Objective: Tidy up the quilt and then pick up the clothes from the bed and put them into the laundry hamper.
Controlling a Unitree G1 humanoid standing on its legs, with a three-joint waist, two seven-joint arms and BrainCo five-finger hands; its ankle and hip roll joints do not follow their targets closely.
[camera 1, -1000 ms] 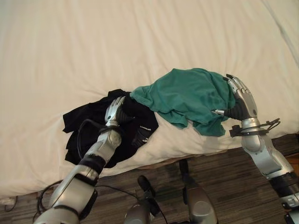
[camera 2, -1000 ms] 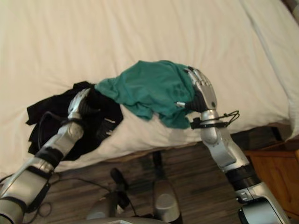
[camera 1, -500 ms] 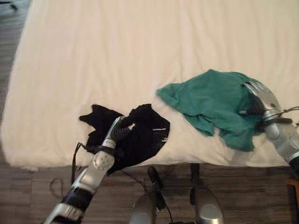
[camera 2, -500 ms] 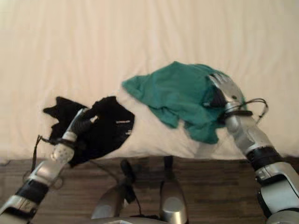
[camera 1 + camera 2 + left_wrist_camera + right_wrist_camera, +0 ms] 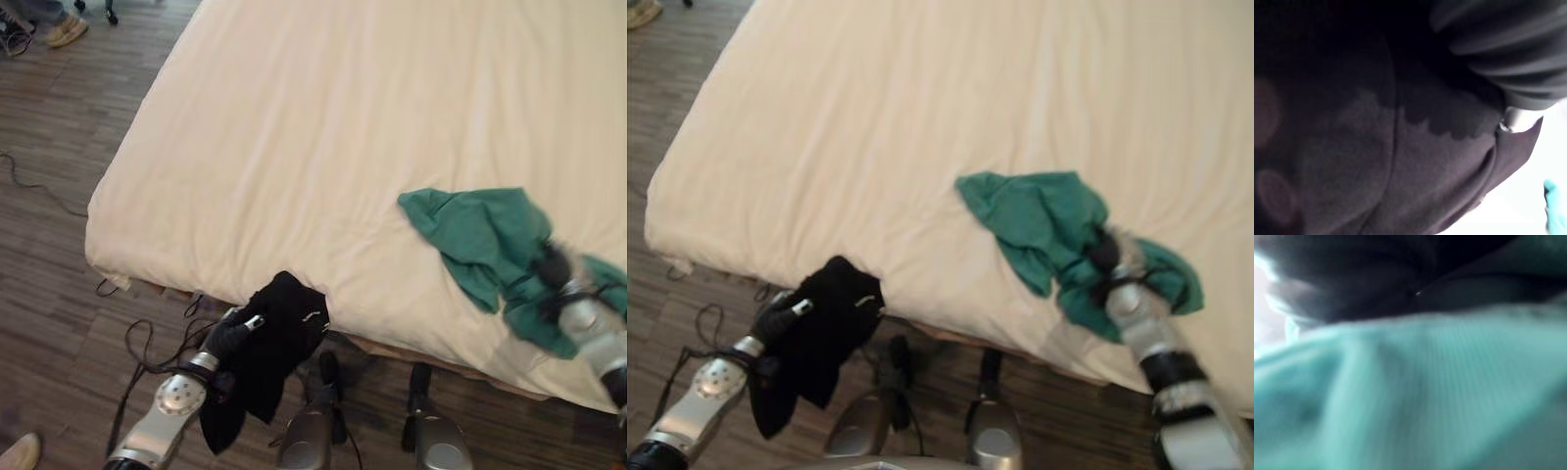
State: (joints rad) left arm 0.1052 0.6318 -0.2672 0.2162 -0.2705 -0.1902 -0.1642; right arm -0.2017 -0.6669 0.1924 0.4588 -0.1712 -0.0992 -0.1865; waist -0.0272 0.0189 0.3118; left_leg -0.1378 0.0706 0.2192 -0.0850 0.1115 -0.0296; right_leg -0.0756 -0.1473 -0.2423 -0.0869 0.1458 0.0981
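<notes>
Only one of the clothes is off its resting spot: the black garment (image 5: 263,354) hangs past the near edge of the bed (image 5: 323,147), bunched in the left hand (image 5: 230,336), whose fingers are clenched on the cloth (its wrist view shows dark fabric pressed right against the hand). The green shirt (image 5: 495,257) lies on the quilt (image 5: 921,117) near the bed's edge, with its lower folds draped round the right hand (image 5: 1109,257); that hand is buried in the cloth, so I cannot tell whether it is grasping or merely under it, though the shirt bunching at the wrist suggests a grip.

Judged from how things lie, the quilt step looks done: the cream cover is spread flat over the bed with only soft creases. The pick-up step is under way, the black piece clear of the mattress and the green one still on the quilt. What remains is the carry and the drop into the hamper, which I cannot place from these views.

A shoe (image 5: 61,29) of a person shows on the wood floor (image 5: 59,255) at the far corner, well apart from the work
</notes>
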